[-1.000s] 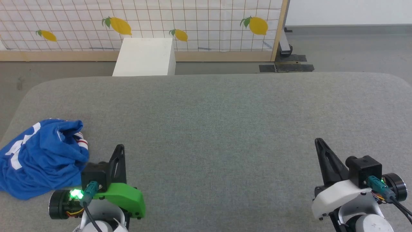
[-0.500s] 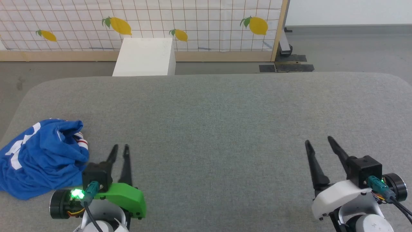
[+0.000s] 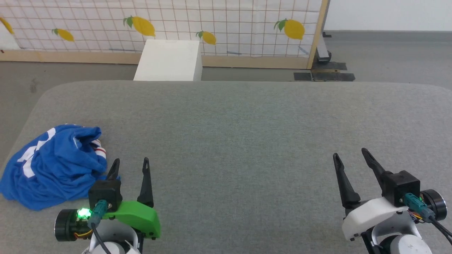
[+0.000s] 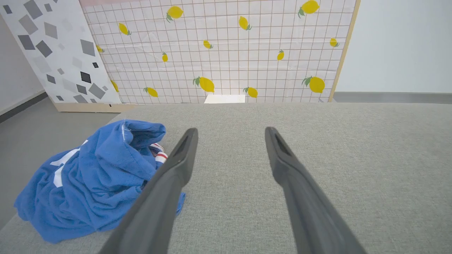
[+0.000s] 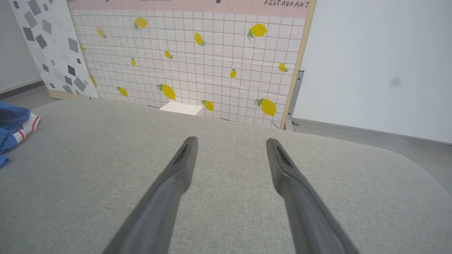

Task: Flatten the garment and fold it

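Observation:
The garment (image 3: 53, 164) lies crumpled in a royal-blue heap at the left edge of the grey padded table (image 3: 240, 120), with white markings and a red-striped white cuff showing. My left gripper (image 3: 130, 165) stands open just right of the heap, nothing between its fingers; the left wrist view has the garment (image 4: 95, 176) left of the open gripper (image 4: 230, 132). Far to the right near the front edge, my right gripper (image 3: 349, 155) is open and empty. The right wrist view catches a bit of the garment (image 5: 14, 127) at its left edge, far from the open gripper (image 5: 231, 143).
A white box (image 3: 169, 60) stands on the floor behind the table. Beyond it runs a lemon-print grid panel (image 3: 226, 24) with a wooden frame. Dark floor plates (image 3: 323, 72) lie at the panel's right end.
Both grippers have gone from shut to open. The head camera has shifted slightly, so the whole picture sits a little further right and the garment a little higher.

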